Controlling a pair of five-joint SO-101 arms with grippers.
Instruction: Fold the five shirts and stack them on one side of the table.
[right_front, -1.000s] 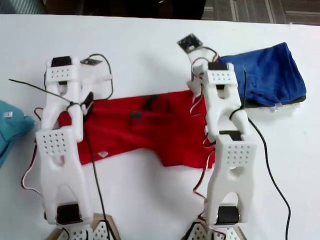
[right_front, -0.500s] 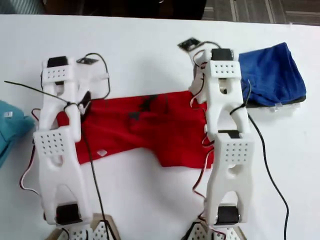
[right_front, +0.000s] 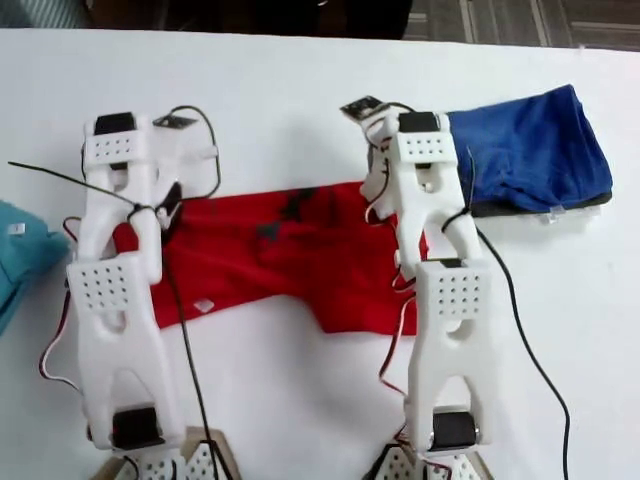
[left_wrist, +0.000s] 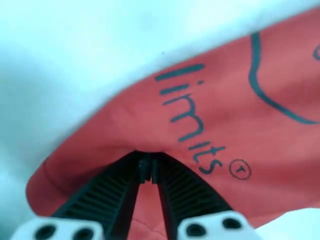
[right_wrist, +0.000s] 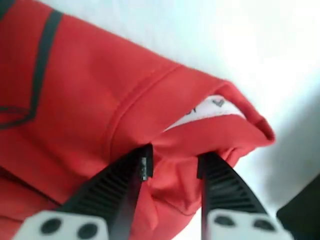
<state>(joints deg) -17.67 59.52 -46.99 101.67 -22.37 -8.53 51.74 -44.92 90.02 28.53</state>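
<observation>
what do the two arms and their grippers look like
The left arm and right arm are white plastic with panels of small holes, black motors at the joints, and red, white and black cables alongside. The left gripper and right gripper have black ribbed fingers on white bases with round holes.

I have two pincers: one left pincer (left_wrist: 149, 170) and one right pincer (right_wrist: 174, 162). One bench (right_front: 300, 90) carries three shirts: one red shirt (right_front: 270, 255) at both pincers, one blue shirt (right_front: 530, 150) beside the right pincer, and one teal shirt (right_front: 20, 255) well apart from the left pincer.
</observation>
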